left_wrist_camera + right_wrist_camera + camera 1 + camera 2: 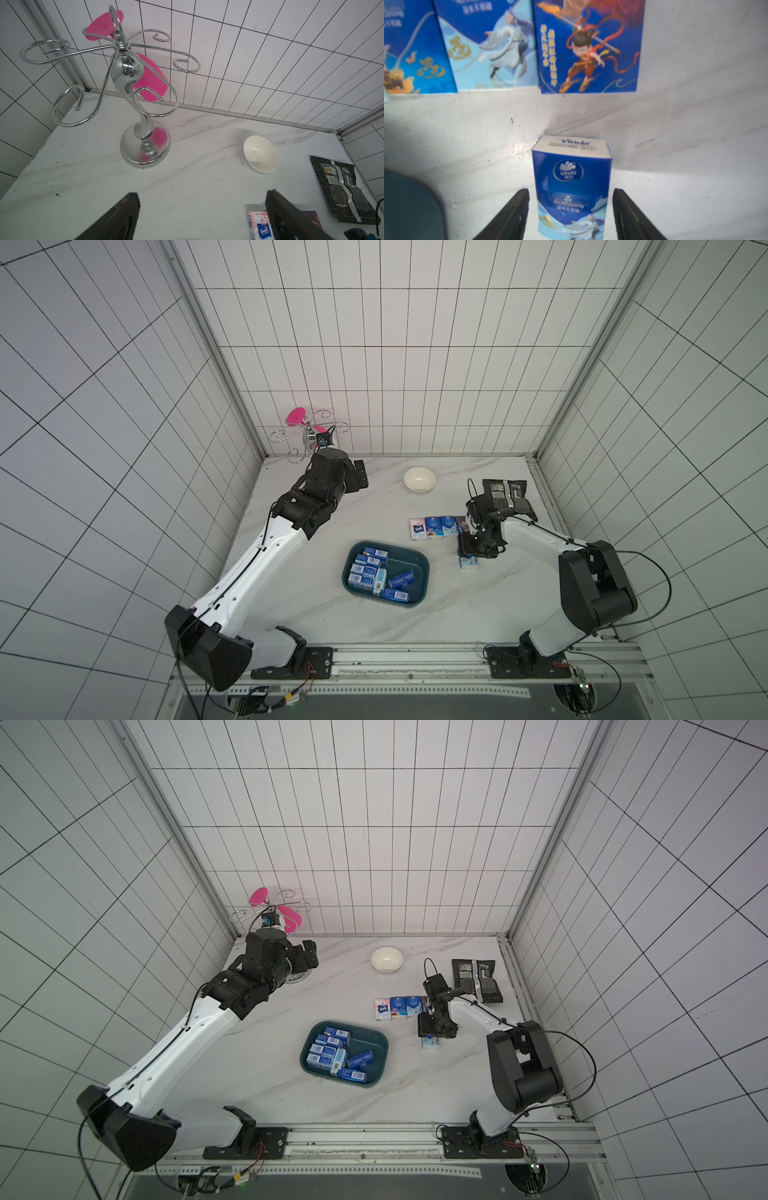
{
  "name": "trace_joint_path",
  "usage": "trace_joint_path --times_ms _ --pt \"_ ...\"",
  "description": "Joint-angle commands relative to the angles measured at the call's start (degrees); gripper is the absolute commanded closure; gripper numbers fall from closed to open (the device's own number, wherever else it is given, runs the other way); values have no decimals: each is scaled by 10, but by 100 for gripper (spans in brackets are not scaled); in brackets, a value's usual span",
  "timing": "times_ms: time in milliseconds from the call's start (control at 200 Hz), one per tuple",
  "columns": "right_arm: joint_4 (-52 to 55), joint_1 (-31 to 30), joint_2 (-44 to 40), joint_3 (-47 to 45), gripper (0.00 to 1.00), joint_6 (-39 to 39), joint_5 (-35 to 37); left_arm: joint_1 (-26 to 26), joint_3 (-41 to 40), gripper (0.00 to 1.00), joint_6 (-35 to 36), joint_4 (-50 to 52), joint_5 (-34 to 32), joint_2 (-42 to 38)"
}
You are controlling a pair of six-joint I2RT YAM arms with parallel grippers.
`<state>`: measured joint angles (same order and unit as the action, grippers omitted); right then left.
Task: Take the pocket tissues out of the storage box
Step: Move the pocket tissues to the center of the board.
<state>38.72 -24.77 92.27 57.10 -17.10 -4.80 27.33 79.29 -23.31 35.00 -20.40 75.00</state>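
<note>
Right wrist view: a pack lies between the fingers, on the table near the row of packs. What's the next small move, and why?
Probably lift the right hand straight up. Its jaws look slightly clear of the pack on both sides, and the pack already rests on the table outside the storage box, so it seems released. Several pocket tissues are in the box to fetch.

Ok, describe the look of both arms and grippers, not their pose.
Both the left arm and right arm have glossy white shells between bulky black joint housings, with thin black cables running along them. The left gripper and right gripper each have two flat, matte black fingers. No markings are legible.
</note>
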Motion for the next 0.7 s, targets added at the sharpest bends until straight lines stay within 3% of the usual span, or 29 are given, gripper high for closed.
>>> trace_joint_path --times_ms 0,365,695 --pt "55 8 4 29 28 31 35 3 9 2 5 9 1 -11" --pt "37 -27 -69 -11 23 -9 52 3 17 2 7 14 1 -4" --pt "7 -47 -21 -23 22 -18 62 11 23 2 5 13 -2 6"
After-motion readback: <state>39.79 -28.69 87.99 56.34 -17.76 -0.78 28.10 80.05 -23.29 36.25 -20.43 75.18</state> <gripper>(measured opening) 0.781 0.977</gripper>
